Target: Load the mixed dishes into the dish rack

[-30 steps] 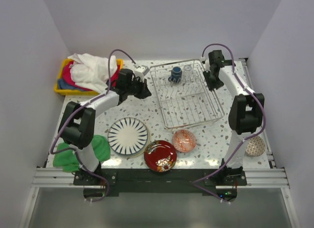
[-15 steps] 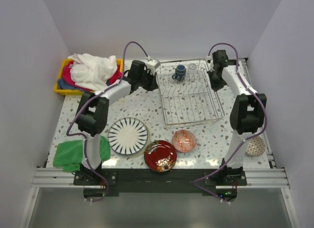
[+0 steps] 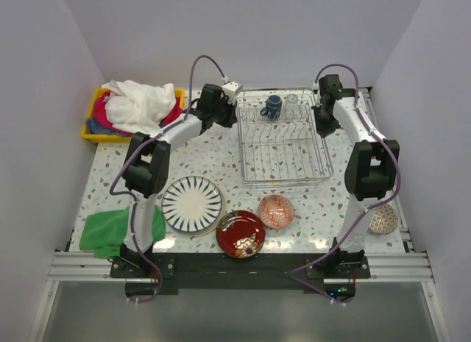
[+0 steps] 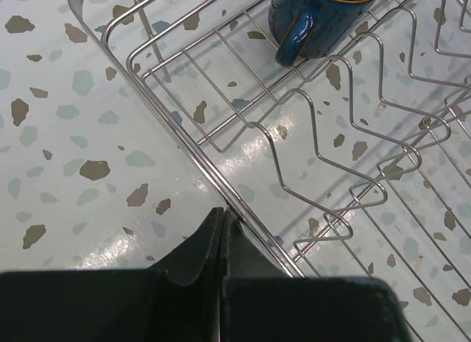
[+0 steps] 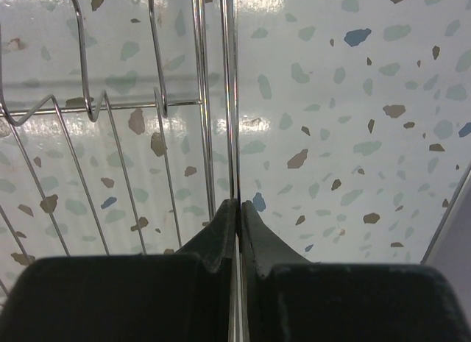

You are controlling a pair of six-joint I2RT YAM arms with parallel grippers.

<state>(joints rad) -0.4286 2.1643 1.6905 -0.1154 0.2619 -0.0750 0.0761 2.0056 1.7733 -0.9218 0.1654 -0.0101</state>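
the dish rack (image 3: 283, 158) is now sitting square on the speckled table (image 3: 199, 158). a second ago it was lying skewed, with its near end swung off to the right. the left claw (image 4: 223, 213) is pinching the rack's left rim wire, fingers fully together on it, having travelled up from the open table to the rack's far left corner. the right claw (image 5: 237, 206) is doing the same on the opposite side. it has only just finished closing, and the right rim wire is running straight in between its fingertips. so both claws are clamped on the rack, one on each long side, and neither is carrying a dish.

just ahead of the left claw and slightly to its right, the dark blue mug (image 4: 316, 15) is standing inside the rack at its far end. the small clear glass (image 3: 291, 101) is standing beside the mug, between the two claws.

everything else is waiting well behind both claws, near the arm bases. the striped white plate (image 3: 192, 203), the red floral plate (image 3: 241, 233) and the orange-red bowl (image 3: 276, 210) are sitting in a row. the brown-and-white bowl (image 3: 383, 219) is resting far back on the right claw's side.

judging from this, the arms are straightening the rack rather than loading it, and four of the six dishes are still waiting to go in.
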